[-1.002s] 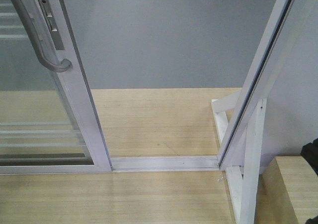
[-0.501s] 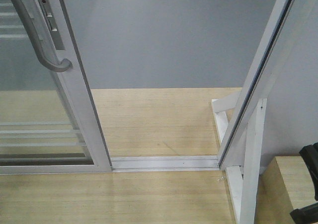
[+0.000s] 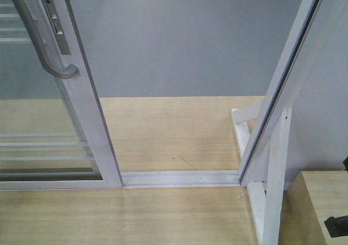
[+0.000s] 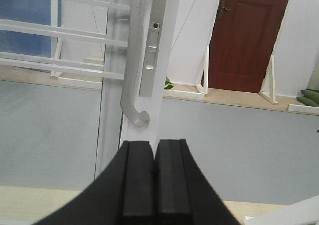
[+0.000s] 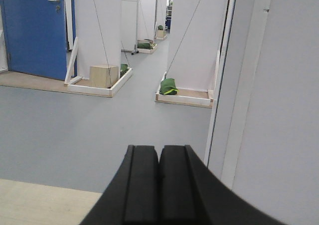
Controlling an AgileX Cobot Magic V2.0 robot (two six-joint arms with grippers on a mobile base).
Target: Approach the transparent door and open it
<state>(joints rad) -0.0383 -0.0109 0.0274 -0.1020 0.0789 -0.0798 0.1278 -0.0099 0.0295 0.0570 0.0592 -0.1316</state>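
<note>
Both matte black grippers — left (image 4: 154, 177), right (image 5: 159, 182) — are clenched empty; the transparent door (image 3: 32, 120) bears a curved grey handle (image 3: 41, 38).

Right gripper (image 5: 159, 185): black, at the bottom centre, its 2 fingers pressed flat together with only a thin seam between them.
Floor (image 5: 75, 130): grey, running ahead into a corridor; a pale wood strip (image 5: 35, 202) lies at the lower left.
Blue door (image 5: 35, 30): far left, closed, metal lever handle near its right edge.
White panels (image 5: 97, 25): standing upright on shallow white-edged bases, braced by thin diagonal wires.
Wooden box (image 5: 103, 76): sitting in the left base.
Green bag (image 5: 168, 87): lying in the centre base.
White frame (image 5: 239, 85): tall upright with a dark edge strip, filling the right side, close to the camera.
</note>
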